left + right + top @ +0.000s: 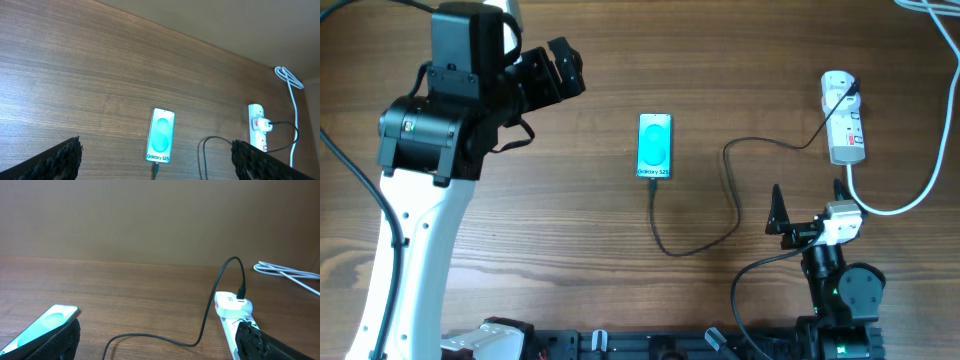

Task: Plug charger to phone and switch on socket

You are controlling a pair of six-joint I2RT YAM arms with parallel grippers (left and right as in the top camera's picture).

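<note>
The phone (655,146) lies flat mid-table, cyan screen up, "Galaxy S25" at its near short edge. The thin black charger cable (735,195) has its plug tip (653,186) in the phone's near edge and runs right to a white adapter on the socket (843,130). The phone (161,135) and socket (256,131) also show in the left wrist view, and the phone (42,325), cable (210,314) and socket (235,311) in the right wrist view. My left gripper (552,72) is open, raised at the far left. My right gripper (807,213) is open, near the front right, below the socket.
A thick white cord (920,195) loops from the socket's near end toward the right table edge and up to the far right corner (285,271). The arm bases stand along the front edge (670,345).
</note>
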